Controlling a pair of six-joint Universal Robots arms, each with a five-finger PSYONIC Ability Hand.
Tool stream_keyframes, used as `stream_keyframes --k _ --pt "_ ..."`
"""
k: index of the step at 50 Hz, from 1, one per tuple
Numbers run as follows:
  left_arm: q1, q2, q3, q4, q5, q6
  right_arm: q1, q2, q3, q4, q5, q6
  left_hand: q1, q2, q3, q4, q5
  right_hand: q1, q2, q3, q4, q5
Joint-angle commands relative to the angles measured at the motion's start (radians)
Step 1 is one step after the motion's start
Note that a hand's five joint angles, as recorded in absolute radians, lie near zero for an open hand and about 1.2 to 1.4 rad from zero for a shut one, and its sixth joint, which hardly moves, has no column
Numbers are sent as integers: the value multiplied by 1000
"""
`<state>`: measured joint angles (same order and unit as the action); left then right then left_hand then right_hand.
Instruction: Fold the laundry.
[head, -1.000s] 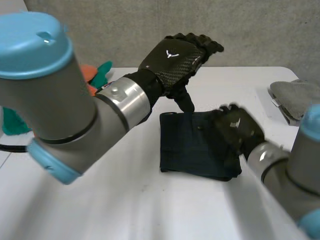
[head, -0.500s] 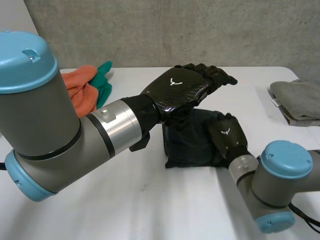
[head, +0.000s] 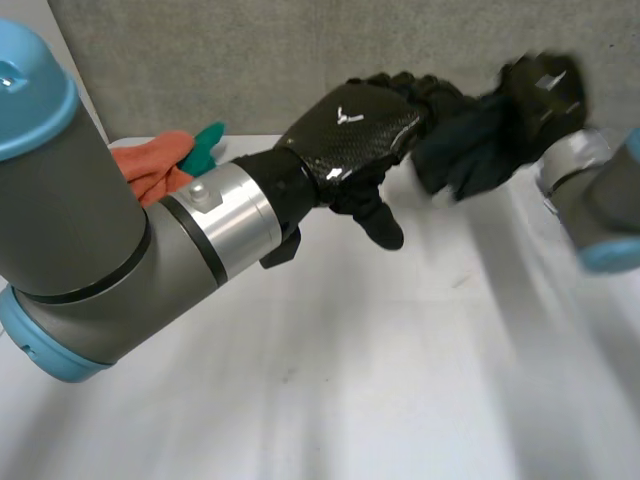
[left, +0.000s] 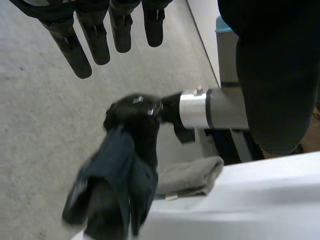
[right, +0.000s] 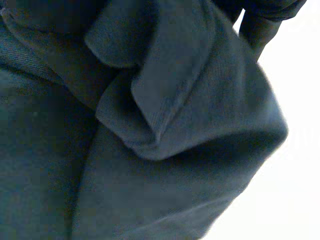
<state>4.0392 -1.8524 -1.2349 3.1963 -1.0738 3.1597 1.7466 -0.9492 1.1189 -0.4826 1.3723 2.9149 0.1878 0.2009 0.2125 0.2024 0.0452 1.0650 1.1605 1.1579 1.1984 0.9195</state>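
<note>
Where the dark cloth (head: 468, 152) lay folded flat on the bench (head: 350, 390) half a second ago, it is now up in the air. The right hand (head: 545, 88) has carried it off toward the far right, and it hangs bunched, clear of the bench. Your right hand is closed on that cloth. In the left wrist view you can see the right hand (left: 132, 111) clutching the top of the bundle, with the rest of the dark cloth (left: 112, 187) drooping from it. In its own wrist view, crumpled folds of the dark cloth (right: 175, 125) lie right under the palm.

Your left hand (head: 358, 128) has stayed hovering over the bench and is now just beside the raised cloth. It is wide open, fingers (left: 82, 47) straight and thumb pointing down, holding and touching nothing.

An orange cloth (head: 150, 168) and a teal cloth (head: 207, 143) lie together at the far left of the bench. A grey towel (left: 192, 175) lies on the bench behind the hanging cloth.
</note>
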Motion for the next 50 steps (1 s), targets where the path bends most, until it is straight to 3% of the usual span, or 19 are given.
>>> stream_keyframes --k 1,10,17,18,21,24,28,32,39,43,45,47,50 --pt "1 13 0 34 -9 -53 -195 61 -229 56 -120 116 -4 -17 -28 -18 -36 331 236 238 198 302" --pt "1 -4 -12 36 -8 -64 -465 421 -482 124 -284 127 -4 -17 -28 -18 -36 331 236 238 198 302" --pt "0 -47 -12 36 -9 -64 -553 674 -614 136 -461 125 -1 -14 -25 -15 -33 331 236 238 198 302" --pt "0 -50 -12 36 -9 -64 -561 708 -628 145 -501 125 -1 -14 -25 -15 -33 277 182 184 144 248" --pt "-2 -59 -11 36 -9 -61 -570 724 -628 167 -539 124 -1 -14 -25 -15 -33 -890 -986 -983 -1024 -920" --pt "-3 -65 -3 36 -9 -61 -575 712 -623 174 -536 125 2 -11 -23 -12 -30 -890 -986 -983 -1024 -920" --pt "-3 -62 3 37 -11 -61 -598 624 -591 196 -507 136 2 -11 -23 -12 -30 -890 -986 -983 -1024 -920" --pt "-6 -56 -1 36 -11 -63 -622 450 -489 307 -428 124 2 -11 -23 -12 -30 -890 -986 -983 -1024 -920" --pt "-20 -47 -18 36 -12 -63 -674 284 -400 453 -297 32 2 -11 -23 -12 -30 -890 -986 -983 -1024 -920" --pt "-23 -41 -26 34 -12 -64 -722 202 -399 567 -175 -138 2 -11 -23 -12 -30 -890 -986 -983 -1024 -920" --pt "-23 -36 -26 34 -12 -64 -739 167 -430 610 -57 -255 2 -11 -23 -12 -30 -890 -986 -983 -1024 -920" --pt "-23 -19 -20 36 -12 -66 -739 136 -488 612 72 -357 5 -8 -20 -9 -27 -890 -986 -983 -1024 -920" --pt "-16 11 -3 46 -21 -67 -734 122 -540 579 157 -408 2 -11 -22 -12 -30 -890 -986 -983 -1024 -920"
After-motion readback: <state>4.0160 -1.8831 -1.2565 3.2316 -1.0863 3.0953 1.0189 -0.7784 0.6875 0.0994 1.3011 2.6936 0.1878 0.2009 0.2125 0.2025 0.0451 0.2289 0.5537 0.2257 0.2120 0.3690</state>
